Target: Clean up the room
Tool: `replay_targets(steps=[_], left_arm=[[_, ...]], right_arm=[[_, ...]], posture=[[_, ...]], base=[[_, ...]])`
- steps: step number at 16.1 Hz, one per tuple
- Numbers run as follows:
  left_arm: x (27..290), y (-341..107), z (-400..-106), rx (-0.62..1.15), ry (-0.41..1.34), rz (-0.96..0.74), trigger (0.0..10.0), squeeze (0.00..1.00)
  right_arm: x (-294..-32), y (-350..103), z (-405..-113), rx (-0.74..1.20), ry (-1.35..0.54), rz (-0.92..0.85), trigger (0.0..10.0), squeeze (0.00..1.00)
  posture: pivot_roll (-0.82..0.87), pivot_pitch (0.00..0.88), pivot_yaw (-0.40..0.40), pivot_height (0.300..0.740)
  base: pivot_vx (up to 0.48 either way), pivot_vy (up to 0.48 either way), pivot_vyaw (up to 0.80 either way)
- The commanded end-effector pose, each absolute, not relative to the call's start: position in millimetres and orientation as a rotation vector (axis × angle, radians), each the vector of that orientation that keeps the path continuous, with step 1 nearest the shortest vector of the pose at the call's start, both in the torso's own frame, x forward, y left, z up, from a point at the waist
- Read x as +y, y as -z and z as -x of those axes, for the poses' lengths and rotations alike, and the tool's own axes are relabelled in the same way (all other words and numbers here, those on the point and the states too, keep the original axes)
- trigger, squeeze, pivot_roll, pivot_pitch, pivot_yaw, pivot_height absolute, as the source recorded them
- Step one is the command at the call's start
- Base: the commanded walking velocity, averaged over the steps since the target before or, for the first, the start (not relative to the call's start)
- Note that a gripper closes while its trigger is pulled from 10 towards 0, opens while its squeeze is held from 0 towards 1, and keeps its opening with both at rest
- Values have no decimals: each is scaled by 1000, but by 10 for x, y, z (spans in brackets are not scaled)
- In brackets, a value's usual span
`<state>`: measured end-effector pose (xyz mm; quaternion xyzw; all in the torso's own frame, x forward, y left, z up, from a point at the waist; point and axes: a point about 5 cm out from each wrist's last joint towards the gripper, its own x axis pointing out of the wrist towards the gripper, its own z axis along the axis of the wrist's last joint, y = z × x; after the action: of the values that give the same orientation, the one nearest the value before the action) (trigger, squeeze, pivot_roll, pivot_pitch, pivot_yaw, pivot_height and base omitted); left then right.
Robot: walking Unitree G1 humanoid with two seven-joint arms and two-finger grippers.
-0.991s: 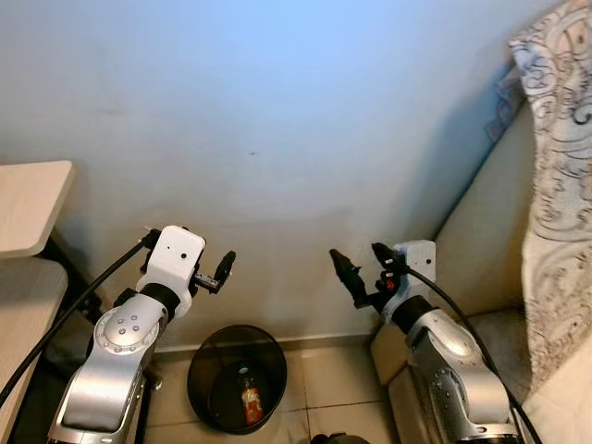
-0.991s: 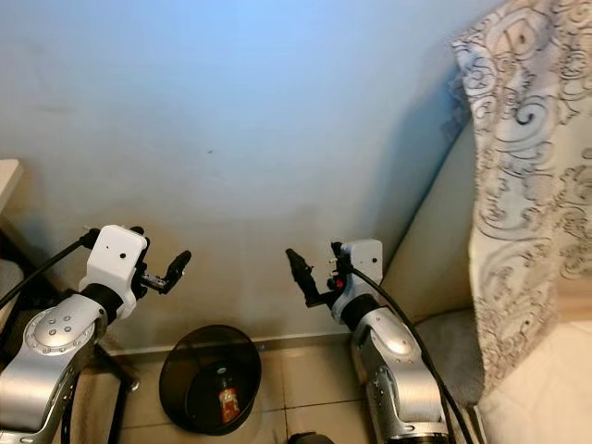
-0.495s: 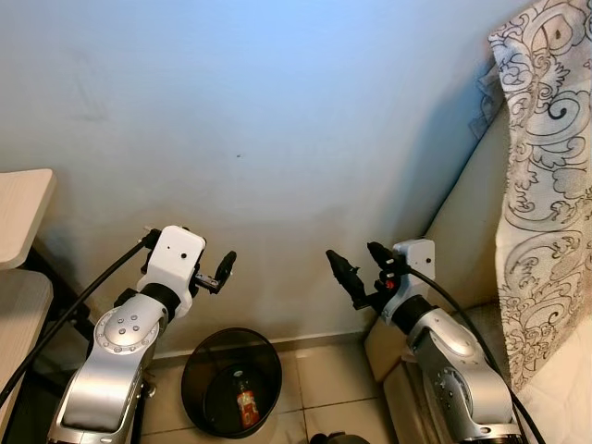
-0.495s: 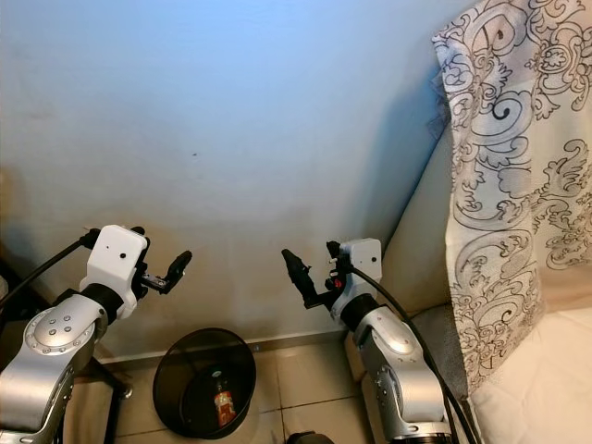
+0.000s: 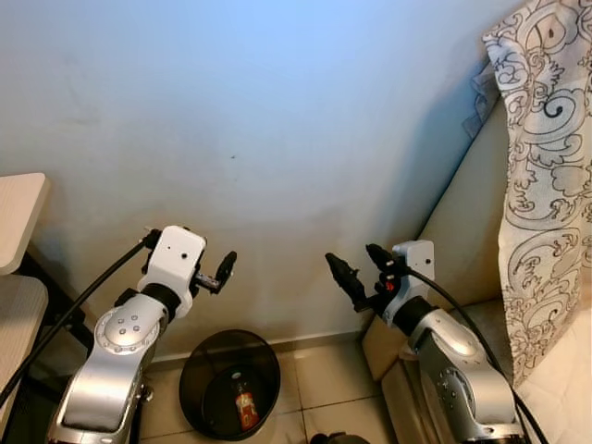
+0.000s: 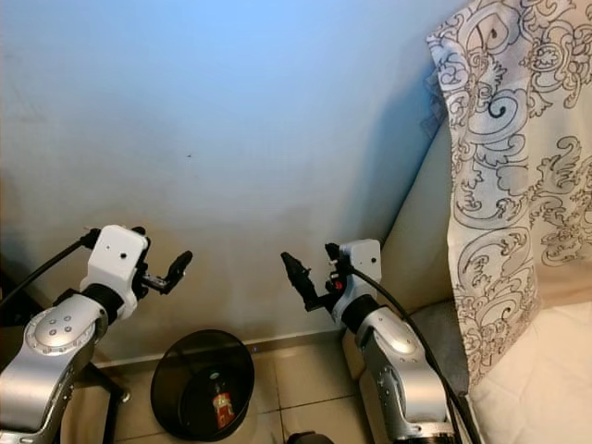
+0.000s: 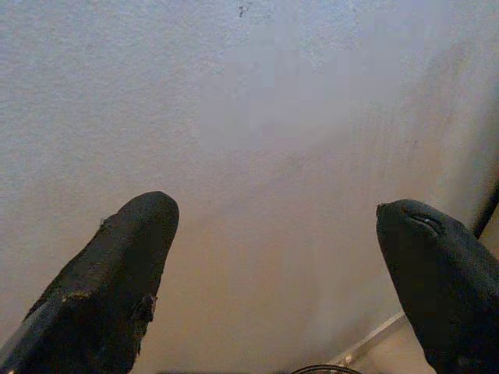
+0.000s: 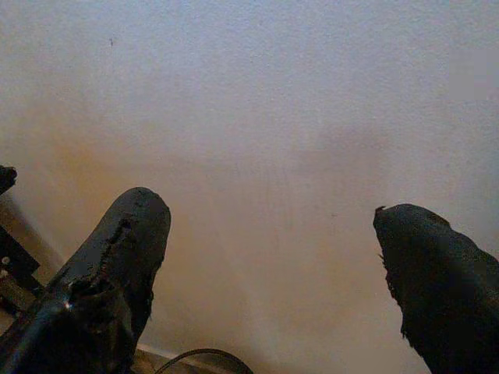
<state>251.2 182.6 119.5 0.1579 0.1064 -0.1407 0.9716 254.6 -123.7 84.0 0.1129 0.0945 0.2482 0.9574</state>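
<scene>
Raised toward the wall, the left hand [image 5: 225, 268] and right hand [image 5: 356, 274] are held wide and empty, above the bin [image 5: 229, 383], where a bottle [image 5: 244, 405] lies discarded.

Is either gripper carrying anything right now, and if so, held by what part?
Nothing is held. The left gripper and right gripper both have their jaws spread open, with only bare wall between them.

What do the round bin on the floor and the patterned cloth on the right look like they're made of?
The bin looks like dark, smoky plastic, slightly see-through: the small bottle inside shows through its wall, though tinted metal mesh can't be ruled out. The patterned cloth seems a soft woven fabric, matte cream with dark printed scrolls, hanging in loose folds over the beige sofa.
</scene>
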Motion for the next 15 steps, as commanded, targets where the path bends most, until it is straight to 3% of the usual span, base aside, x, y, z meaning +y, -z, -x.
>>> replay_targets(steps=[1, 4, 15], left_arm=[[1783, -1206, -2507, 206, 309, -318, 10000, 0], [1771, -1207, -2508, 201, 312, -312, 10000, 0], [1784, -1216, -2521, 195, 314, -330, 10000, 0]], right_arm=[[-1259, -866, -2532, 180, -499, -239, 10000, 1000], [-1266, -860, -2537, 181, -491, -236, 10000, 1000], [-1263, -841, -2549, 185, -471, -243, 10000, 1000]], posture=[[19, 0, -23, 740], [21, 0, -27, 740], [23, 0, -28, 740]], base=[[0, 0, -775], [0, 245, -773], [0, 0, -769]])
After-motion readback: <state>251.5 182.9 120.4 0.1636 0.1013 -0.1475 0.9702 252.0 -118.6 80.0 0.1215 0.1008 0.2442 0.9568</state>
